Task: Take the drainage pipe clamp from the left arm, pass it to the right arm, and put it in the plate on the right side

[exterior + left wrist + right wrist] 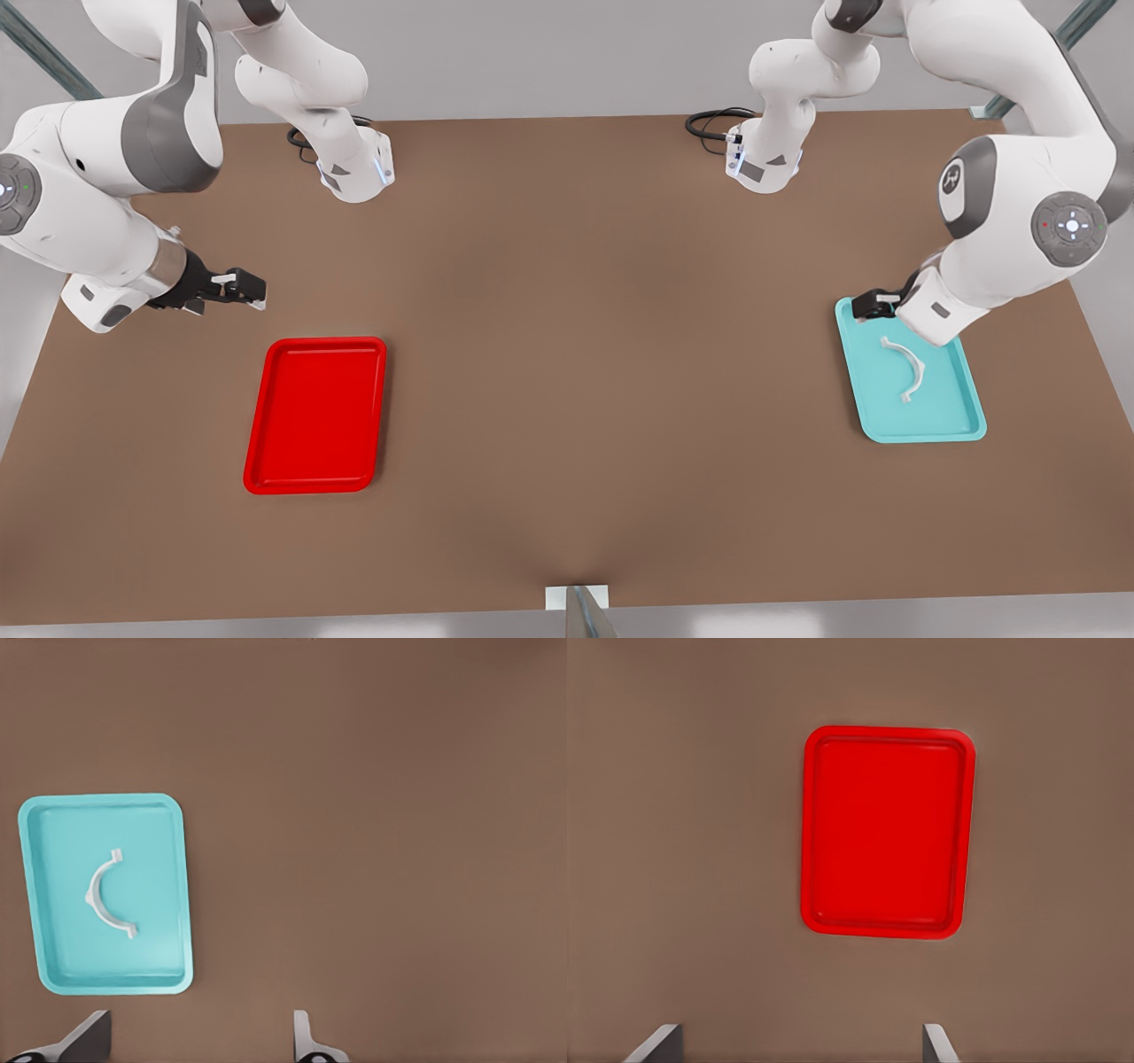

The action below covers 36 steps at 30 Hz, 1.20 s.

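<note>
The drainage pipe clamp [905, 365] [106, 895], a thin white arc with bent tabs, lies flat inside a cyan tray [921, 434] [115, 983] at the front view's right. My left gripper [864, 307] [199, 1041] hovers over that tray's far corner, open and holding nothing, a short way from the clamp. The red plate [314, 412] [886, 833] rests bare on the front view's left. Beyond its far edge my right gripper [252, 291] [799, 1043] hangs above the table, open with nothing between its fingers.
A wide brown table [567, 354] carries both trays. The two arm bases [354, 168] [766, 164] with black cables stand at the back edge. A small grey post [580, 607] sits at the front edge's middle.
</note>
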Each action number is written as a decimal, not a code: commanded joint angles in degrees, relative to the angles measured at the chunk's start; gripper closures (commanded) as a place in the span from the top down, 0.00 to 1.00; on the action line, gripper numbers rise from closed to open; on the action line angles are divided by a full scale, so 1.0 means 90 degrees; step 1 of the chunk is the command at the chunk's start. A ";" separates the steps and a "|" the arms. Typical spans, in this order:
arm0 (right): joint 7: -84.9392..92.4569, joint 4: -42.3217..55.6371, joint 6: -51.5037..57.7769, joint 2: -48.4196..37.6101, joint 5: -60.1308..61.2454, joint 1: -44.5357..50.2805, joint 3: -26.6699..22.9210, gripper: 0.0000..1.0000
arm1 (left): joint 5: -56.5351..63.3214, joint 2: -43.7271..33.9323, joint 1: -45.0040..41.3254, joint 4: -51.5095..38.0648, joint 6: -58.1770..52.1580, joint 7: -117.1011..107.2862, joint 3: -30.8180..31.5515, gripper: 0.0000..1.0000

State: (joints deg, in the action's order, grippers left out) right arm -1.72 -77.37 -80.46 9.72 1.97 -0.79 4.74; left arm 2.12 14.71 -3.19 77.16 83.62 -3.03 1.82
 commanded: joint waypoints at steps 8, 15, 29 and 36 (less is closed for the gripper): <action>-0.0072 0.0022 -0.0044 0.0013 -0.0014 -0.0049 -0.0009 1.00 | -0.0441 -0.0042 0.0423 0.3427 0.4495 -0.2584 -0.1002 1.00; -0.0072 0.0013 -0.0054 0.0013 0.0006 -0.0039 -0.0009 1.00 | -0.0665 0.0192 0.0627 0.5206 0.7027 -0.2194 -0.1521 1.00; -0.0111 0.0003 0.0015 0.0013 0.0006 -0.0039 -0.0038 1.00 | -0.0675 0.1051 0.1048 0.5519 0.7935 -0.1226 -0.1823 0.97; -0.0072 0.0013 -0.0044 0.0013 -0.0014 -0.0059 -0.0048 1.00 | -0.1085 0.1139 0.1106 0.5548 0.7906 -0.1226 -0.1814 0.78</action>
State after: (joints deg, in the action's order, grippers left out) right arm -2.40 -77.32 -80.74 9.91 1.91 -1.27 4.31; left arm -6.83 24.90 6.64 127.08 154.01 -13.83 -14.52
